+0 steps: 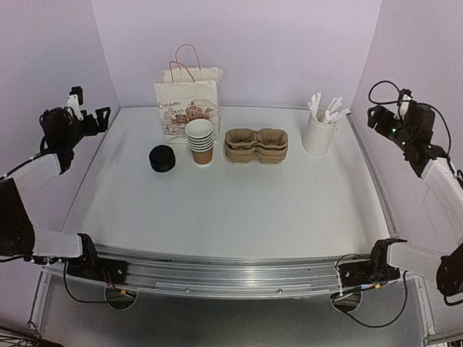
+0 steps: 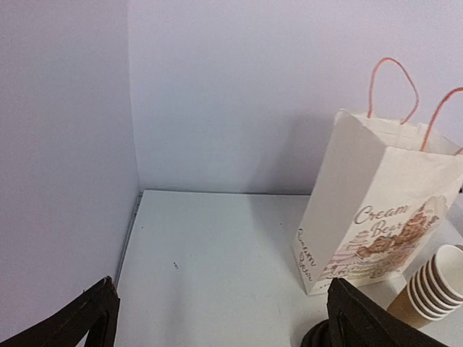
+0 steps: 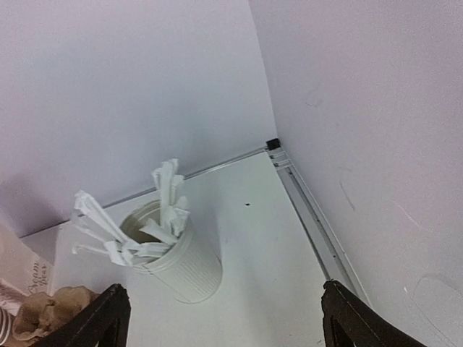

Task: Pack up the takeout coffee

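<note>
Top external view has both arms raised at the table's sides. The left gripper point(image 1: 90, 110) and right gripper point(image 1: 389, 107) each have their fingers spread wide and hold nothing. I find no lidded takeout coffee anywhere; only the cup stack point(image 1: 200, 141) and black lids point(image 1: 162, 158) stand side by side before the paper bag point(image 1: 187, 105). I judge packing unstarted: first, one cup needs separating and lidding.

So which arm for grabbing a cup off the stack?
Probably left: the cup stack sits left of centre, nearer the open left gripper; the right gripper is beyond the white pot.
</note>
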Motion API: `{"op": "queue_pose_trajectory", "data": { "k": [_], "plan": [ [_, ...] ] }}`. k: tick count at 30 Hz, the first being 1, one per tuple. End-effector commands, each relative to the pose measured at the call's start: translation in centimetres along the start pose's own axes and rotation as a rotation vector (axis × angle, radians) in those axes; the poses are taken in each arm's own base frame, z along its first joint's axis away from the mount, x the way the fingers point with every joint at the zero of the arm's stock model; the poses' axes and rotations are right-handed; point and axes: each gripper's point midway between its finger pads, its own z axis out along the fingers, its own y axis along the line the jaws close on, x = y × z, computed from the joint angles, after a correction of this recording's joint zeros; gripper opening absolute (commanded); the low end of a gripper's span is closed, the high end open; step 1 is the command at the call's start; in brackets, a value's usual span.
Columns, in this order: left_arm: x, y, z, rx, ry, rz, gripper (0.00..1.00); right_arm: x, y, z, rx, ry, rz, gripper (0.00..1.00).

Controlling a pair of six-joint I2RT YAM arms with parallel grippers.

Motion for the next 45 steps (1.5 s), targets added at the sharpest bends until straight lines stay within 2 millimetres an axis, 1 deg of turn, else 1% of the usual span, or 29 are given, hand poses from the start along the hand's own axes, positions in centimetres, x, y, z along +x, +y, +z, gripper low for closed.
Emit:
{"op": "queue_pose_trajectory", "data": {
  "k": [1, 3, 4, 5, 6, 7, 8, 9, 12, 13, 15, 17, 18, 19, 20, 21, 23, 25, 27, 28, 30, 34, 37, 39, 42, 44, 45],
  "plan": [
    [-1.4, -8.6, -0.3, 0.26, 0.143, 0.11, 1.0, -0.1, 4.7, -1.5, -0.209, 0.171, 0.126, 0.85],
    [-1.3, -12.4, -0.4, 0.381, 0.212, 0.15, 1.0, -0.3, 6.9, -1.2, -0.259, 0.237, 0.141, 0.83],
    [-1.1, -14.5, -0.8, 0.458, 0.238, 0.165, 1.0, 0.2, 8.9, -1.3, -0.29, 0.272, 0.11, 0.82],
    [-1.0, -16.5, -1.1, 0.527, 0.264, 0.18, 1.0, 0.7, 10.7, -1.5, -0.309, 0.294, 0.056, 0.82],
    [-1.2, -18.5, -1.3, 0.58, 0.273, 0.203, 1.0, 0.7, 12.3, -1.4, -0.311, 0.29, -0.01, 0.81],
    [-1.2, -20.0, -1.6, 0.623, 0.283, 0.233, 1.0, 1.1, 13.9, -1.5, -0.322, 0.298, -0.066, 0.82],
    [-0.8, -21.5, -2.1, 0.677, 0.305, 0.283, 1.0, 1.7, 16.1, -1.9, -0.349, 0.312, -0.124, 0.81],
    [-0.3, -23.0, -2.7, 0.725, 0.325, 0.34, 1.0, 2.1, 17.8, -2.1, -0.368, 0.32, -0.164, 0.81],
    [0.8, -26.7, -4.3, 0.862, 0.372, 0.506, 1.0, 2.9, 21.9, -2.3, -0.416, 0.333, -0.234, 0.8],
    [1.9, -27.8, -4.9, 0.921, 0.407, 0.558, 0.99, 3.4, 23.1, -2.3, -0.437, 0.343, -0.247, 0.79],
    [3.0, -29.2, -6.0, 1.013, 0.434, 0.646, 0.97, 4.3, 25.2, -2.6, -0.479, 0.364, -0.268, 0.79],
    [3.8, -29.9, -6.6, 1.095, 0.449, 0.705, 0.89, 5.4, 26.8, -2.4, -0.502, 0.388, -0.284, 0.79],
    [4.2, -30.1, -6.6, 1.124, 0.462, 0.721, 0.78, 6.0, 27.5, -2.2, -0.51, 0.399, -0.289, 0.79],
    [4.7, -30.1, -6.5, 1.144, 0.474, 0.737, 0.69, 6.8, 28.3, -2.1, -0.518, 0.413, -0.296, 0.79],
    [5.2, -30.2, -6.2, 1.155, 0.486, 0.754, 0.63, 7.4, 29.0, -2.0, -0.53, 0.423, -0.302, 0.79],
    [5.7, -30.2, -5.5, 1.152, 0.496, 0.772, 0.61, 7.8, 29.9, -2.1, -0.548, 0.43, -0.306, 0.79],
    [6.4, -30.5, -4.1, 1.141, 0.507, 0.802, 0.64, 9.1, 31.7, -1.9, -0.581, 0.457, -0.31, 0.79],
    [6.8, -31.0, -2.9, 1.129, 0.495, 0.837, 0.65, 10.1, 33.0, -1.4, -0.604, 0.481, -0.293, 0.79],
    [7.1, -31.4, -2.1, 1.119, 0.468, 0.882, 0.62, 11.2, 33.9, -0.8, -0.621, 0.502, -0.264, 0.78],
    [7.3, -31.6, -1.7, 1.112, 0.457, 0.897, 0.57, 11.6, 34.2, -0.5, -0.624, 0.504, -0.252, 0.77],
    [7.4, -32.0, -0.7, 1.099, 0.448, 0.899, 0.49, 12.5, 34.6, 0.0, -0.626, 0.515, -0.232, 0.77],
    [7.8, -32.7, 0.9, 1.105, 0.465, 0.902, 0.48, 14.4, 35.4, 0.6, -0.645, 0.541, -0.21, 0.76],
    [8.0, -32.9, 2.1, 1.085, 0.464, 0.909, 0.44, 15.2, 35.6, 0.9, -0.646, 0.551, -0.216, 0.76],
    [8.4, -33.0, 2.4, 1.088, 0.467, 0.909, 0.42, 15.6, 35.8, 1.0, -0.65, 0.558, -0.213, 0.76],
    [9.2, -33.0, 2.5, 1.104, 0.496, 0.913, 0.42, 16.3, 36.4, 0.9, -0.678, 0.577, -0.211, 0.76],
    [9.5, -33.0, 2.7, 1.102, 0.506, 0.915, 0.42, 16.4, 36.6, 0.9, -0.683, 0.578, -0.21, 0.76],
    [9.7, -32.9, 3.0, 1.089, 0.506, 0.915, 0.41, 16.6, 36.6, 1.0, -0.682, 0.581, -0.208, 0.76]
  ]
}}
